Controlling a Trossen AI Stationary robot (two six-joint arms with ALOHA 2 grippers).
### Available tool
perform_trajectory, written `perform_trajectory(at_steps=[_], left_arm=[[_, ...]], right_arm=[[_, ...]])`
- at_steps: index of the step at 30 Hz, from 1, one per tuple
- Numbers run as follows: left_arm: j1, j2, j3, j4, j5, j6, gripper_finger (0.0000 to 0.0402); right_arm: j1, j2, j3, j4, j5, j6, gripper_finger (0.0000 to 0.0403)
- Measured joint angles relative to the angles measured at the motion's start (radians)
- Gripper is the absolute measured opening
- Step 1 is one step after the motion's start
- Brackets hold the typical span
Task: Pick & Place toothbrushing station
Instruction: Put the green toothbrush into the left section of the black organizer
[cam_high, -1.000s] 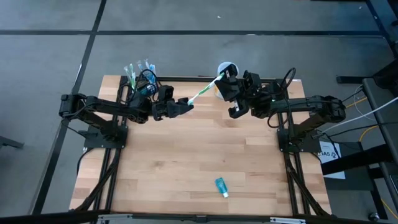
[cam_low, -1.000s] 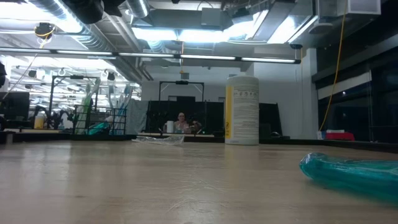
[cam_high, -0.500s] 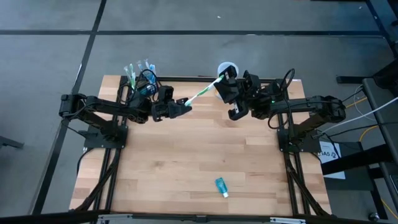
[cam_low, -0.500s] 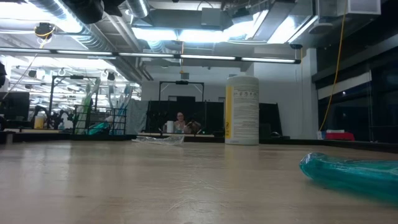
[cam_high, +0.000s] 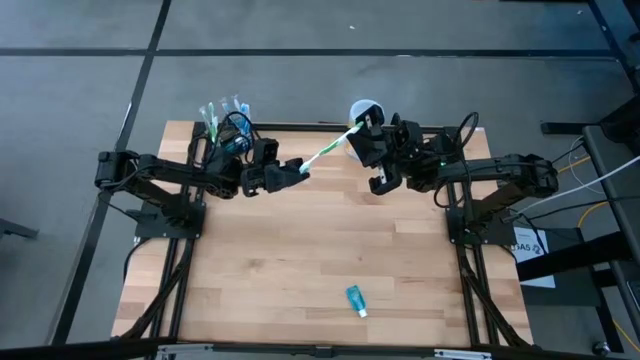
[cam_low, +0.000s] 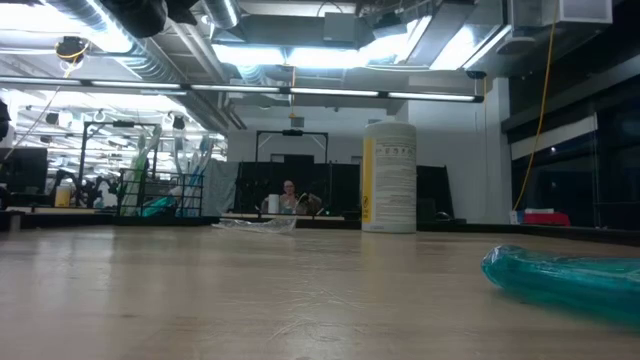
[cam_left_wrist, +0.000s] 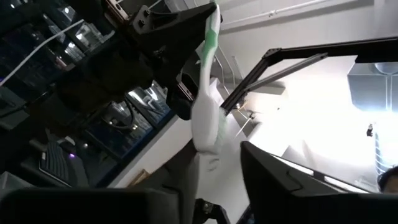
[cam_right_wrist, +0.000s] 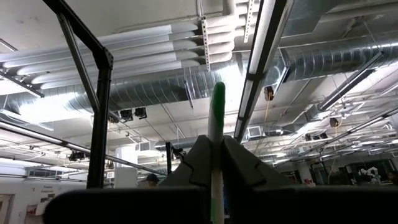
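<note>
A pale wooden table (cam_high: 300, 260) stands on a grey floor, with a workshop of ducts and strip lights beyond it; a white-and-yellow canister (cam_high: 362, 110) sits at the far edge, and a teal tube (cam_high: 356, 299) lies near the front, well apart from both arms. The toothbrushing station (cam_high: 222, 135), with brushes upright in it, stands at the far left corner beside the left arm. A green-and-white toothbrush (cam_high: 327, 146) spans the two grippers above the table; the right gripper (cam_high: 362, 131) is clenched on its upper end; the left gripper (cam_high: 297, 169) meets its lower end, though whether those jaws grasp it I cannot tell.
</note>
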Motion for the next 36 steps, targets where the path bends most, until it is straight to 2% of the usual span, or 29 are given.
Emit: perform_trajectory(at_steps=[6,11,21,29,36], left_arm=[[0.019,0.000,0.000,-0.006,0.000,0.000,0.0162],[0.030,0.000,0.000,-0.013,0.000,0.000,0.0166],[0.030,0.000,0.000,-0.029,-0.001,-0.005,0.0108],[0.030,0.000,0.000,-0.029,0.001,-0.005,0.0031],[0.030,0.000,0.000,-0.032,0.000,0.018,0.0027]], right_arm=[[0.003,-0.004,0.000,0.001,0.000,0.000,0.0017],[0.005,-0.004,0.000,-0.007,0.000,0.003,0.0017],[0.004,-0.004,0.000,-0.017,0.005,0.004,0.0017],[0.003,-0.005,0.000,-0.022,0.016,0.003,0.0017],[0.003,-0.005,0.001,-0.022,0.023,0.004,0.0017]])
